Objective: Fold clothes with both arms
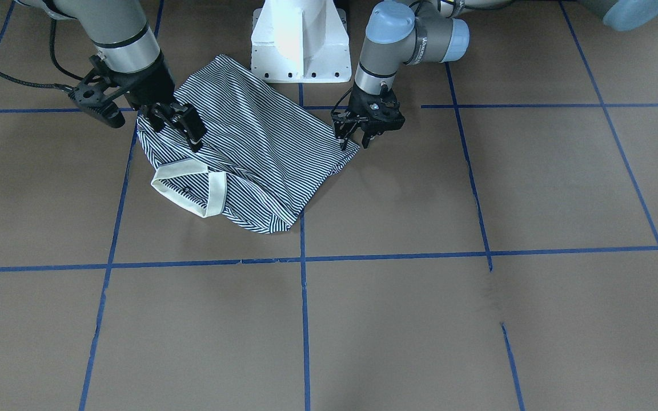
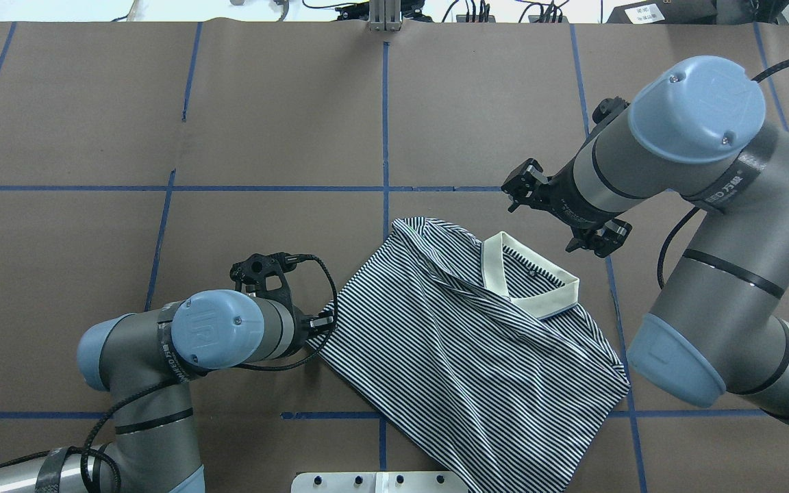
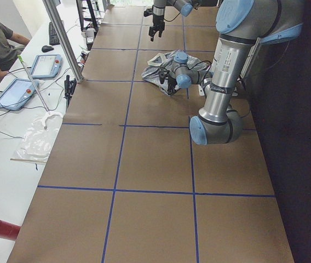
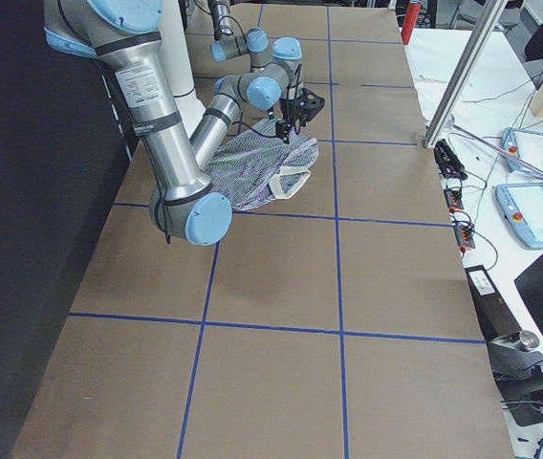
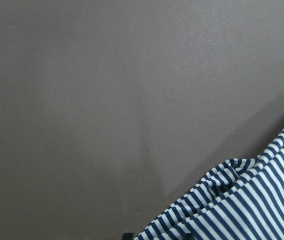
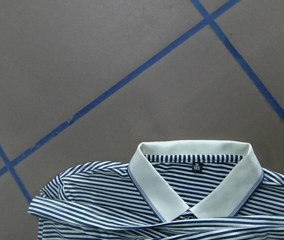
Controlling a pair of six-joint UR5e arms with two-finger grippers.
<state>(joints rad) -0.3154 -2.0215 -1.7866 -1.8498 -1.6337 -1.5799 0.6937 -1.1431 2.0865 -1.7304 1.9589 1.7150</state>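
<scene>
Hovering at shirt point(image 1: 260, 148) corner, left fingers point(image 1: 343, 138) seemingly parted

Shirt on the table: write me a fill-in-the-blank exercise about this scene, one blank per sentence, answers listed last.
1. The shirt is patterned with thin navy-and-white ___.
2. The lines taped across the table are ___.
3. The tag inside the collar shows the letter ___.
4. The gripper nearest the collar belongs to the robot's ___ arm.
Answers: stripes; blue; M; right.
</scene>
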